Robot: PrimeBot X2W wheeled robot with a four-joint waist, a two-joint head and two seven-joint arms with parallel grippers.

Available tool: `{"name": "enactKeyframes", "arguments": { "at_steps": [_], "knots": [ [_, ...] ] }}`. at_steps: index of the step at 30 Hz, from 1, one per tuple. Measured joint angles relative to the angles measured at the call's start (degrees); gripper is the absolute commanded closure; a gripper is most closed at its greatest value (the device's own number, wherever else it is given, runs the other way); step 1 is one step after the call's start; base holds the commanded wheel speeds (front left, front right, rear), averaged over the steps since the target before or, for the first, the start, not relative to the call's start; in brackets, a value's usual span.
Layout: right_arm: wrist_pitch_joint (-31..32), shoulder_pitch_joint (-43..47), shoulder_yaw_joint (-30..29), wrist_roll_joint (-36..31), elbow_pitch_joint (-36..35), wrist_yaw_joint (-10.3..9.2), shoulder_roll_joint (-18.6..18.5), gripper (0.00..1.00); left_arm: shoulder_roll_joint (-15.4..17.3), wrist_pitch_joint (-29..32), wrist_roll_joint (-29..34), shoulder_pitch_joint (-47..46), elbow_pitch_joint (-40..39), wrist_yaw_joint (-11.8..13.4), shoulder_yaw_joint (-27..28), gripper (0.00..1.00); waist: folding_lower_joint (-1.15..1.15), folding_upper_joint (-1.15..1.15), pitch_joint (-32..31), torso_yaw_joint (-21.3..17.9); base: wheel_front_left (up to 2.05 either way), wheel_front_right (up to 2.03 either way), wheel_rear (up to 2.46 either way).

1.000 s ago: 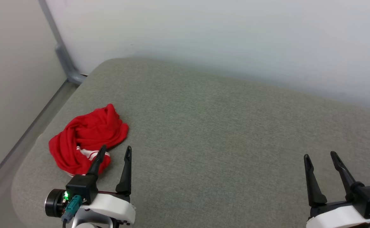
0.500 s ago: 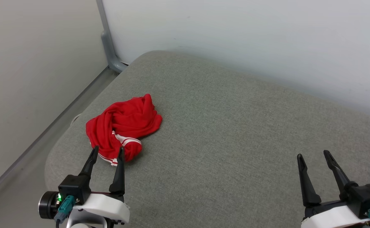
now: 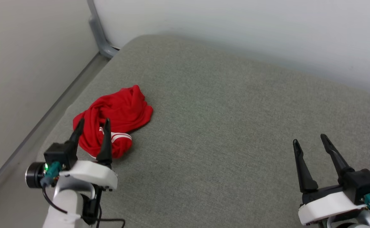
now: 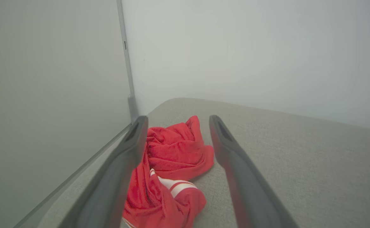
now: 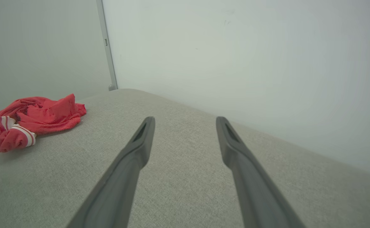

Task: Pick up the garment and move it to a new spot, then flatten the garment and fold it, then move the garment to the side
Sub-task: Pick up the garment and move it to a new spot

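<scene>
Cloth, red and crumpled, lay in a low heap on the grey fabric cushion: this was the red T-shirt, close to the cushion's left edge and well short of its far-left corner, where a grey metal post rose against the pale wall. A band of striped trim, white with red lines, showed on the side of the heap nearest the robot, next to a rounded red fold. The left gripper was at the near side of the heap, its two dark fingers spread wide and gripping nothing; in the head view both fingertips overlapped the near-left part of the shirt. In the left wrist view the left gripper framed the red T-shirt between its fingers. One finger covered the heap's edge on that view's left, the other was just beside the cloth on its other side, and the striped trim sat low between them. Whether either tip touched the fabric could not be told. The right gripper was over the near-right part of the cushion, well apart from the shirt, its fingers likewise fully parted and empty. In the right wrist view the right gripper pointed across the grey fabric cushion toward the pale wall, and the red T-shirt lay well off to that view's left
</scene>
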Motion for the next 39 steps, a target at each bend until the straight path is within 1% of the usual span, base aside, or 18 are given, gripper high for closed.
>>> {"name": "enactKeyframes", "arguments": {
  "at_steps": [3,7,10,15,20,22,24,26,30,31,32,33,34,36,39],
  "knots": [
    [1.1,-1.4,0.0,-1.1,-1.1,0.0,0.0,0.0,2.1,1.2,-1.0,-6.3,4.3,-0.5,0.2,0.0,0.0,0.0,2.5,-1.3,0.0,0.0,0.0],
    [2.2,-3.3,0.0,-2.4,-2.0,0.0,0.0,0.0,5.7,6.1,-3.1,-14.8,8.1,-1.0,-1.4,0.0,0.0,0.0,6.1,-3.1,0.0,0.0,0.0],
    [2.7,-5.0,-0.1,-3.0,-2.8,0.0,0.0,0.0,8.5,11.6,-5.8,-20.7,10.0,-1.3,-2.8,0.0,0.0,0.0,9.1,-4.6,0.0,0.0,0.0],
    [2.8,-7.4,0.0,-3.5,-3.0,0.0,0.0,0.0,14.5,25.1,-13.3,-27.8,13.3,-1.3,-7.8,0.0,0.01,0.0,14.0,-6.9,0.0,0.0,0.0],
    [2.3,-9.8,0.4,-3.5,-2.3,-0.01,0.0,0.0,20.4,40.2,-22.0,-31.3,17.3,-1.3,-12.3,0.0,0.01,0.0,18.0,-9.2,0.0,0.0,0.0],
    [1.9,-10.7,0.7,-3.5,-1.8,0.0,0.0,0.0,22.0,46.1,-25.3,-31.6,19.4,-1.4,-13.7,0.0,0.01,0.0,19.2,-10.1,0.0,0.0,0.0],
    [1.6,-11.4,0.9,-3.4,-1.5,0.0,0.0,0.0,23.4,50.2,-27.5,-31.6,21.7,-1.4,-14.2,0.0,0.0,0.0,20.2,-11.0,0.0,0.0,0.0],
    [1.3,-12.1,1.0,-3.3,-1.2,0.0,0.0,0.0,24.6,52.5,-28.7,-31.6,23.9,-1.4,-14.3,0.0,0.01,0.0,21.2,-11.7,0.0,0.0,0.0],
    [0.8,-12.9,1.0,-3.1,-0.4,-0.01,0.0,0.0,25.0,55.9,-29.9,-33.1,28.0,-1.5,-14.4,0.0,0.0,0.0,22.7,-12.6,0.0,0.0,0.0],
    [0.8,-13.0,1.0,-3.1,-0.3,0.0,0.0,0.0,24.9,56.3,-30.4,-33.5,28.9,-1.4,-14.3,0.02,0.0,0.0,22.9,-12.7,0.0,0.0,0.0],
    [0.8,-13.1,1.0,-3.1,-0.1,0.0,0.0,0.0,24.7,56.5,-30.6,-33.9,29.7,-1.4,-14.3,0.43,0.0,0.0,23.1,-12.9,0.0,0.0,0.0],
    [0.6,-13.4,1.0,-3.1,0.1,0.0,0.0,0.0,24.5,56.9,-30.8,-34.3,30.5,-1.3,-14.2,0.64,-0.01,0.0,23.2,-13.0,0.0,0.0,0.0],
    [0.5,-13.6,1.0,-3.0,0.2,0.0,0.0,0.0,24.4,56.9,-31.0,-34.6,31.2,-1.3,-14.2,1.0,-0.01,0.0,23.2,-13.0,0.0,0.0,0.0],
    [0.3,-14.1,0.9,-2.9,0.4,-0.01,0.0,0.0,24.2,56.3,-31.1,-34.9,32.3,-1.3,-14.2,1.0,-0.01,0.0,23.0,-13.1,0.0,0.0,0.0],
    [-0.5,-14.2,0.9,-2.7,0.7,0.0,0.0,0.0,24.1,52.8,-29.9,-34.9,33.5,-1.2,-15.1,1.0,-0.01,0.0,22.2,-12.9,0.0,0.0,0.0]
  ]
}}
